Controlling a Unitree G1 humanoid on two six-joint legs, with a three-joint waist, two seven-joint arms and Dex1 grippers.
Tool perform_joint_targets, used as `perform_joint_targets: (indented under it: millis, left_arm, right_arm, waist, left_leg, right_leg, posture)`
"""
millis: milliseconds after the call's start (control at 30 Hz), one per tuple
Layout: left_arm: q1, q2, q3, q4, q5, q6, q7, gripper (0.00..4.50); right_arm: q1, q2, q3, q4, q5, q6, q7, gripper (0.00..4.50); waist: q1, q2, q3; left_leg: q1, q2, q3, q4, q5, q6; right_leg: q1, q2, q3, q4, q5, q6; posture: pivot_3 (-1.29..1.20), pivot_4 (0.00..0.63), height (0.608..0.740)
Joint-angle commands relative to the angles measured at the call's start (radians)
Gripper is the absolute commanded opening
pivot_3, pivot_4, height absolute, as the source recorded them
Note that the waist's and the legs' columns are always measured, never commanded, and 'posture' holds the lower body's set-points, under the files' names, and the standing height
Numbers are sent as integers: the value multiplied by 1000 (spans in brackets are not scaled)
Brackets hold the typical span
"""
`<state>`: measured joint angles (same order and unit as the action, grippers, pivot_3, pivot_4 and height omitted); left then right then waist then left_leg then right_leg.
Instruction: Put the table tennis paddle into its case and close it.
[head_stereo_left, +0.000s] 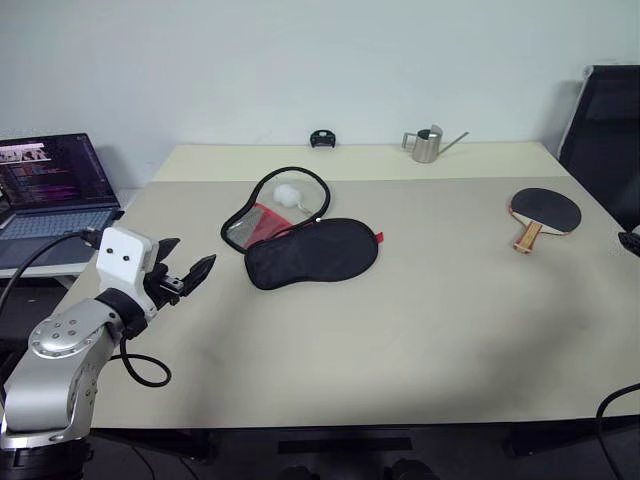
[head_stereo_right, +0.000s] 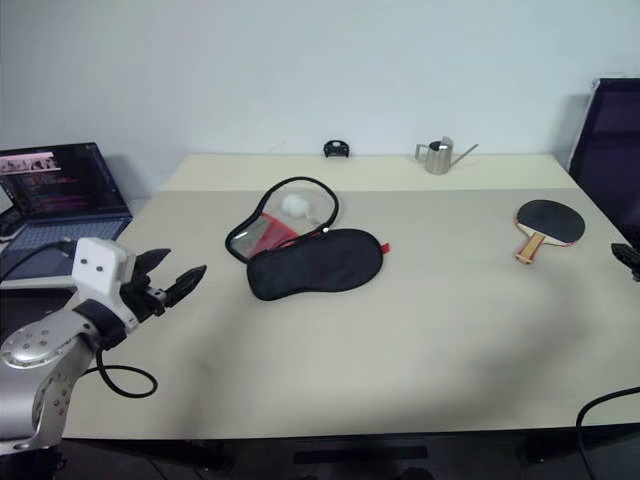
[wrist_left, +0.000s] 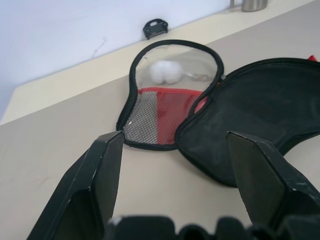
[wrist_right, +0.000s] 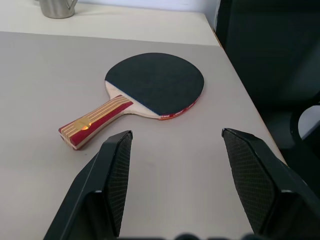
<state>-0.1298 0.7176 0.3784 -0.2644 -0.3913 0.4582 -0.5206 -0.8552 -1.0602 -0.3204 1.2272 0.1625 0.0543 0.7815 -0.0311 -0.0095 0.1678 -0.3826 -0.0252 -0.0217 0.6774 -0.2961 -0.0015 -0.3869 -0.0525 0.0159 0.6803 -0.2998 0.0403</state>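
The table tennis paddle lies flat near the right edge of the bench. Its case lies unzipped mid-bench toward the far edge. Left claw and right claw are released, empty.

Left pincer and right pincer both gape, empty.

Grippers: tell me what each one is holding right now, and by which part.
Nothing is held. The left gripper is open, short of the open case. The right gripper is open too, with the paddle lying untouched on the table.
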Motion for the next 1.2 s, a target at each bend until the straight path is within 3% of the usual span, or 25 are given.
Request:
perform_joint_targets:
  millis: [33,233,633,900,1200]
  left_arm:
    - [-8,-10,-5,-13,27,-11,28,3539]
    - [-5,-34,11,13,37,-28,42,3539]
    - [-1,29,74,126,38,-106,-47,3539]
    - [-97,69,66,286,60,-180,-80,3539]
    - [-135,69,48,313,55,-193,-118,3539]
  right_arm:
    - [-36,-44,5,-6,-14,-11,13,3101]
    - [-62,-58,9,-14,-26,3,38,3101]
    - [-27,-5,-9,-65,10,21,106,3101]
    - [72,28,-13,-209,53,71,181,3101]
    - [151,112,4,-455,136,203,257,3101]
  waist:
    - [0,0,0]
    - [0,0,0]
    - [0,0,0]
    - [1,0,0]
    - [-1,0,0]
  left_leg:
    - [0,0,0,0,0,0]
    - [0,0,0,0,0,0]
    - [0,0,0,0,0,0]
    - [0,0,0,0,0,0]
    - [0,0,0,0,0,0]
  right_leg:
    - [0,0,0,0,0,0]
    - [0,0,0,0,0,0]
    - [0,0,0,0,0,0]
    - [0,0,0,0,0,0]
    - [0,0,0,1,0,0]
  posture:
    - [0,150,740]
    - [0,150,740]
    - [0,150,740]
    - [0,150,740]
    - [0,150,740]
